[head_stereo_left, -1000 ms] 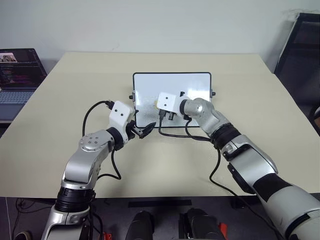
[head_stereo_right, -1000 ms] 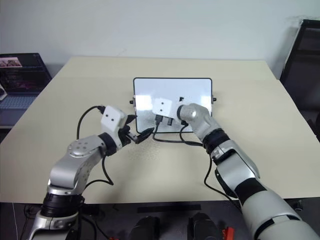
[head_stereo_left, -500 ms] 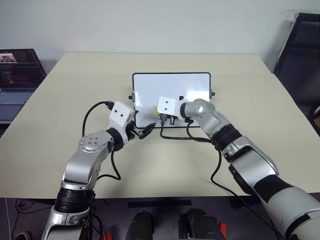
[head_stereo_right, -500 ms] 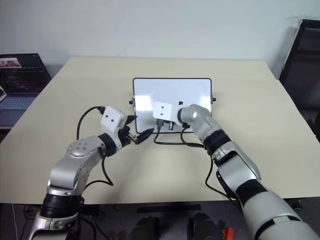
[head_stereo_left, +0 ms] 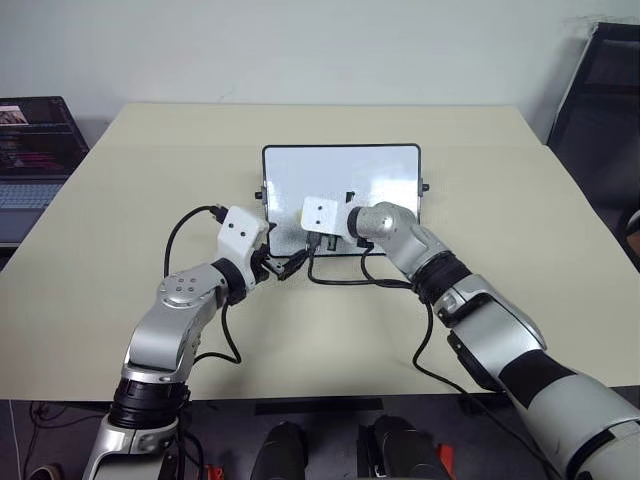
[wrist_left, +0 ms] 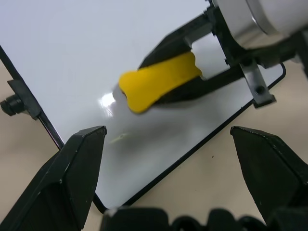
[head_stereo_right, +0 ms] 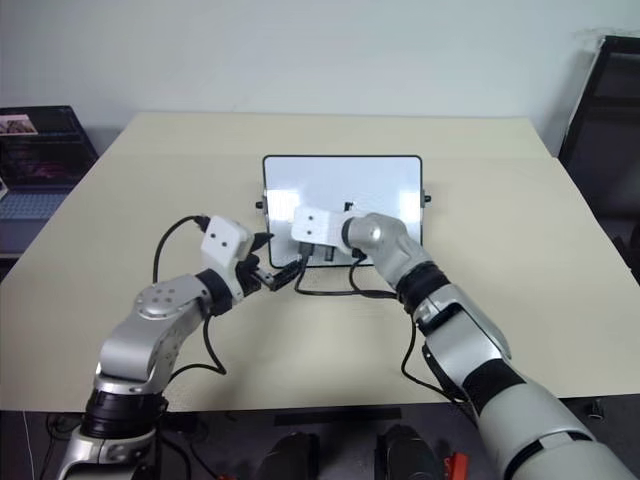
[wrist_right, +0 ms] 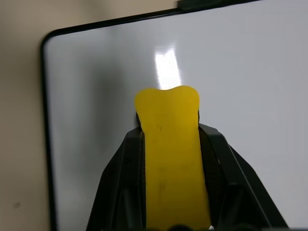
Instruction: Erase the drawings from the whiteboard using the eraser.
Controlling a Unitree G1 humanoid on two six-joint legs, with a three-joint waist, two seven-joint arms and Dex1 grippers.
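At about nine o'clock, off the bench's (head_stereo_left: pixel 120 190) left edge, sits an open laptop (head_stereo_left: pixel 35 150) with a lit screen. On the bench, the left hand (head_stereo_left: pixel 290 266) hovers at the whiteboard's near-left corner, roughly seven o'clock from the board's centre; in the left wrist view its two black fingers (wrist_left: pixel 72 178) stand wide apart, released, with nothing between them. The whiteboard (head_stereo_left: pixel 380 165) stands propped up near the bench's middle, glossy white within a thin black frame, with a small black knob (head_stereo_left: pixel 258 195) on its left side. Over the board's near-left part, the right hand (head_stereo_left: pixel 318 240) reaches in from four o'clock and is clenched on the eraser (wrist_right: pixel 172 159); the right wrist view shows the yellow block gripped between the fingers (wrist_right: pixel 122 187), its rounded tip pointing toward the board's corner. From the left wrist view the eraser seems to press on the white surface, though contact is hard to confirm. A small dark part of the right gripper shows just beyond the right wrist. At two o'clock, beyond the bench's right edge, stands a dark chair (head_stereo_left: pixel 600 100).
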